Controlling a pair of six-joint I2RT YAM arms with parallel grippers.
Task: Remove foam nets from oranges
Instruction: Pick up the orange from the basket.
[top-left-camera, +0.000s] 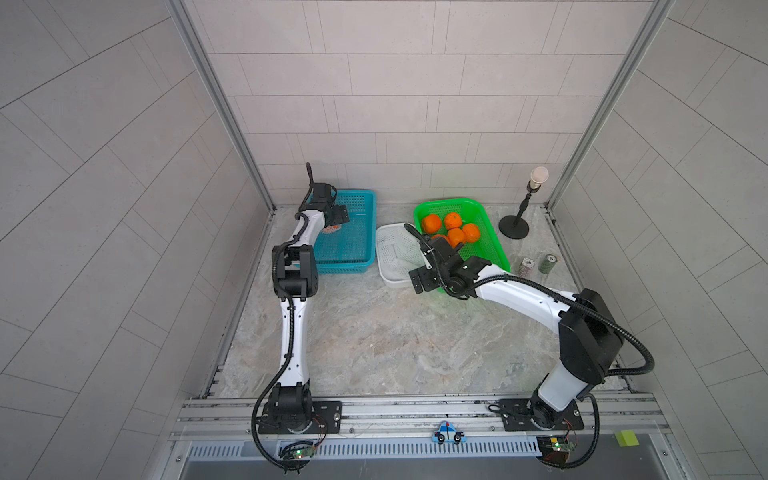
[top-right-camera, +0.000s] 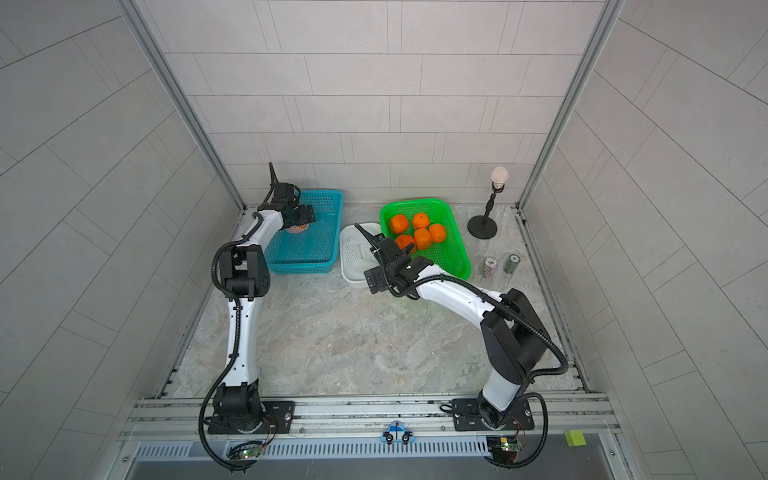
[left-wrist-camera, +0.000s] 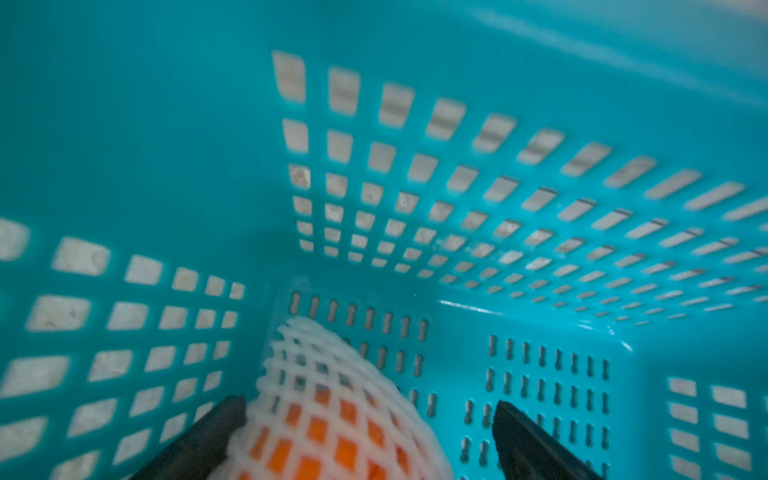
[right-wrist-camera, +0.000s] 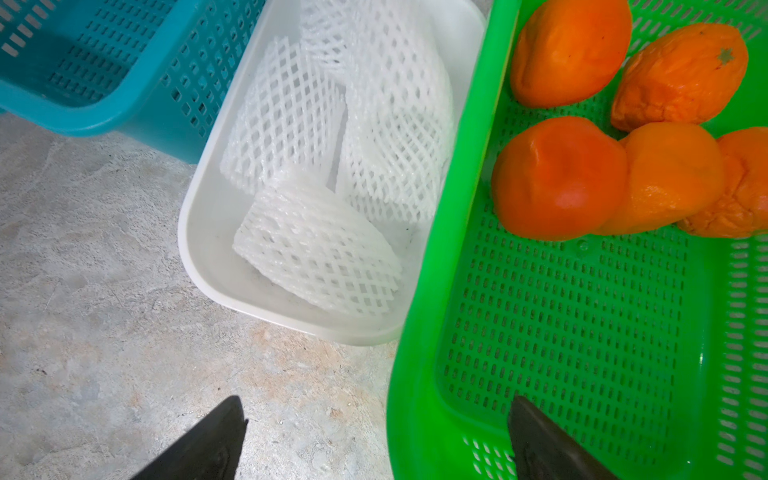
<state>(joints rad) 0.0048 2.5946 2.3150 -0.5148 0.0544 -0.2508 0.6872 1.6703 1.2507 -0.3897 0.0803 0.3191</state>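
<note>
Foam net (left-wrist-camera: 307, 357) wrapped one orange (left-wrist-camera: 316, 432) in the blue basket (top-left-camera: 345, 266) left of the white tub (right-wrist-camera: 208, 257), sitting between the spread-apart fingers of the left gripper (left-wrist-camera: 369, 403), unpinched. Inside the tub lay several empty foam nets (right-wrist-camera: 316, 249). Right of the tub, five bare oranges (right-wrist-camera: 561, 178) sat in the green basket (right-wrist-camera: 419, 291); the right gripper (right-wrist-camera: 377, 401) hung by the tub's near right corner, jaws spread wide, holding nothing

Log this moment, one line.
left gripper open around foam-netted orange, blue plastic basket; right gripper open, empty; five bare oranges, green plastic basket; loose foam nets, white plastic tub
</note>
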